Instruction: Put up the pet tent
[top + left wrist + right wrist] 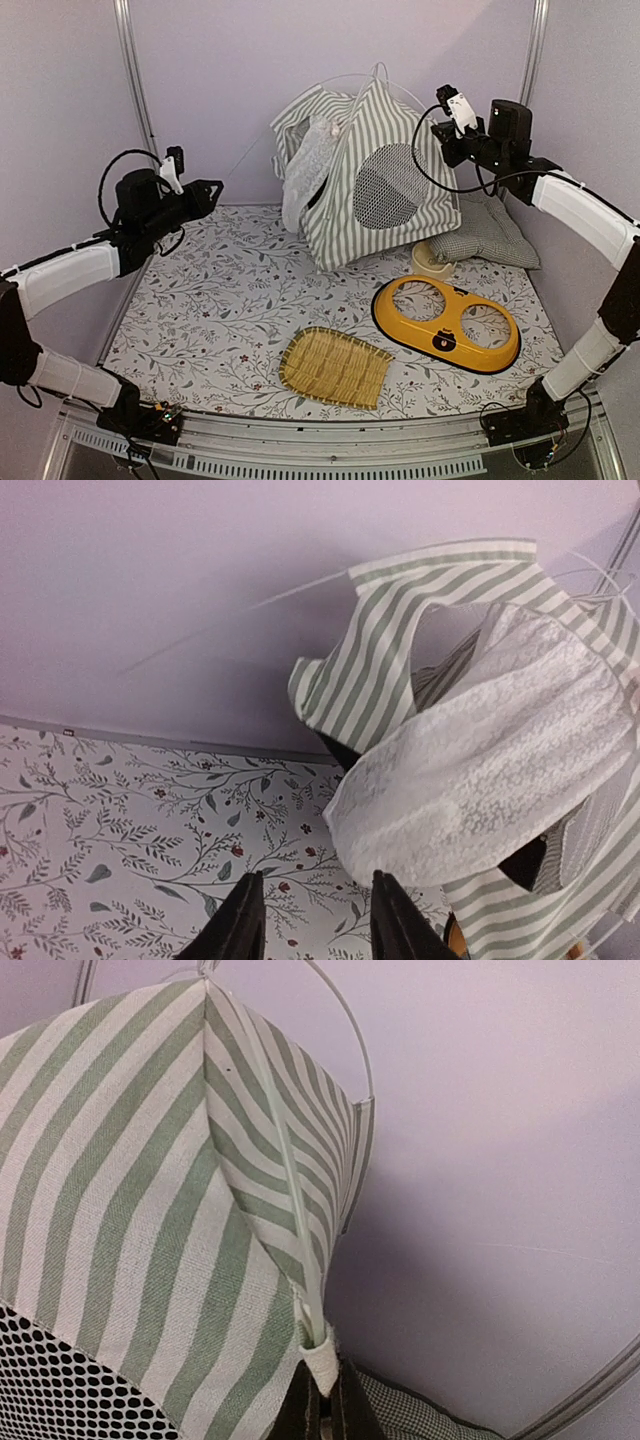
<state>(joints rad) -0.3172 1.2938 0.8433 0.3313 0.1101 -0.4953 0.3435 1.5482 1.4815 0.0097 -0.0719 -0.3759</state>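
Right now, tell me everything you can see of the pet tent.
The pet tent is grey-green and white striped fabric, with a round black mesh window on its side and a white lace curtain hanging crumpled at the front. Thin white poles loop above its peak; one juts leftward. It stands at the back of the table, its left side sagging. The right gripper pinches a corner pole sleeve.

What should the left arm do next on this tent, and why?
Probably move the open left gripper to the loose pole jutting left of the pet tent and grasp it: fabric there hangs slack, while the right gripper is shut on a corner opposite.
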